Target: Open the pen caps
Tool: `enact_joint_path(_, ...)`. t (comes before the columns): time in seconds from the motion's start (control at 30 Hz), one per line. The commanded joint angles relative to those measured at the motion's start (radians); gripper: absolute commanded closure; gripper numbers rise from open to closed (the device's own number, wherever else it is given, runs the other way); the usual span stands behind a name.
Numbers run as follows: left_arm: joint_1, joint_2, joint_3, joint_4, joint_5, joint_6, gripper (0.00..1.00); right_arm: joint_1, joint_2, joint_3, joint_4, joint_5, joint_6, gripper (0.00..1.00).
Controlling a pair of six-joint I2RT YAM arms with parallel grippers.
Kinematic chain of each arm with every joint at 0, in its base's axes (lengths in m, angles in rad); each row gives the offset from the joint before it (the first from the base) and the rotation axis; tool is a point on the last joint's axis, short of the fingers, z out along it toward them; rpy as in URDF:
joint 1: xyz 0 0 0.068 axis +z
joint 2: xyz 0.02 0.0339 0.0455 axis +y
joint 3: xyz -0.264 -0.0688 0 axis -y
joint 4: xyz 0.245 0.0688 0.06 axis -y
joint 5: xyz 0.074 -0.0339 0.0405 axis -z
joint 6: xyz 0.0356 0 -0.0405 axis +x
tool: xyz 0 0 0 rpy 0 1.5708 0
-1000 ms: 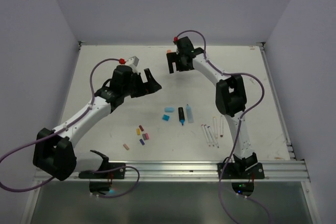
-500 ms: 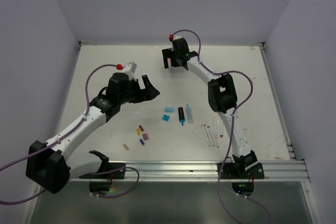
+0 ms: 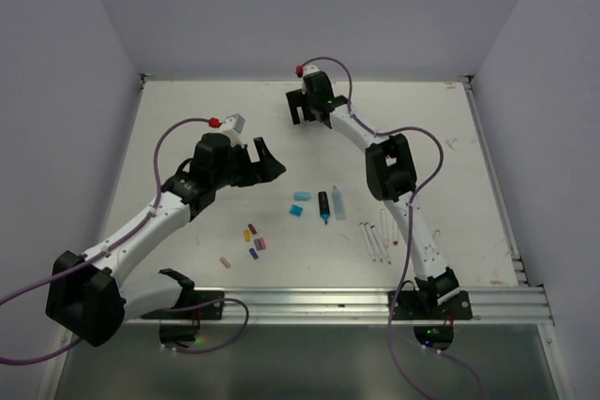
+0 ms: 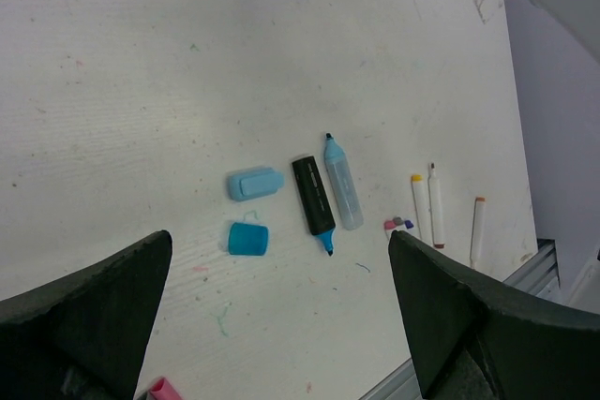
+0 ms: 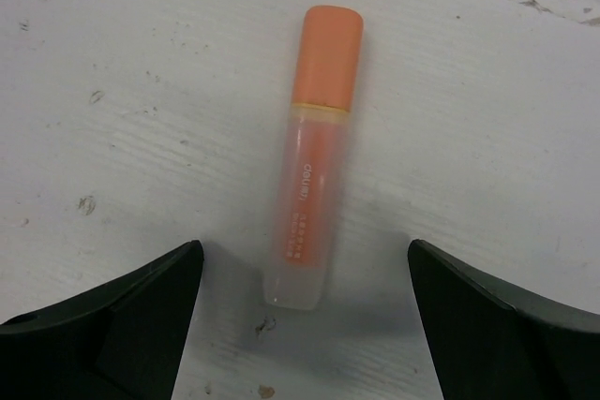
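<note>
Orange plastic closes one end of a translucent salmon marker (image 5: 306, 194): this orange cap (image 5: 328, 55) is seated on the barrel, which lies flat on the white bench (image 5: 112, 63) near its far edge. The right tool (image 3: 305, 115) stands over it with its fingers (image 5: 112, 344) spread wide on either side, touching neither barrel nor cap. Only the dark fingertips show in the wrist view; the lower edge cuts off the rest. From above, the tool's own body covers this marker completely.

The left tool (image 3: 272, 158) is likewise spread wide and holds nothing, raised over the bench left of centre. Its fingers (image 4: 84, 325) are blurred black wedges in the bottom corners of its wrist view. Between them lie two caps off their markers: a pale blue cap (image 4: 255, 183) with a clip and, just nearer, a deeper blue cap (image 4: 248, 239). Beside these a black marker (image 4: 313, 196) with a bare blue tip and a pale blue marker (image 4: 343, 189) lie side by side.

Thin white pens (image 4: 436, 205) lie further right. Whether the coloured specks (image 4: 398, 224) by their ends are loose caps or pen ends cannot be told. A pink cap (image 4: 163, 389) is cut by the bottom edge. In the overhead view the small loose caps (image 3: 254, 243) cluster near the front, with a peach cap (image 3: 225, 261) apart to their left, all too small for their shapes to be read.
</note>
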Motion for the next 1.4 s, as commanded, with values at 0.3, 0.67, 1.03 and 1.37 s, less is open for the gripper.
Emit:
enact_joint_path(0.3, -0.002, 0.021, -0.016, 0.072, 0.024, -0.018, 0.00, 0.001, 0.093, 0.144, -0.045, -0.150, 0.068, 0.29)
enact_joint_path(0.67, 0.008, 0.039, -0.001, 0.040, 0.032, -0.035, 0.00, -0.033, 0.084, 0.095, -0.115, -0.203, 0.174, 0.87)
enact_joint_path(1.03, 0.091, 0.021, 0.038, -0.039, 0.112, -0.172, 0.00, -0.042, -0.049, 0.086, -0.048, -0.308, 0.188, 1.00)
enact_joint_path(1.37, 0.110, -0.027, 0.131, -0.311, 0.014, -0.209, 0.00, -0.042, -0.357, -0.242, 0.033, -0.390, 0.278, 1.00)
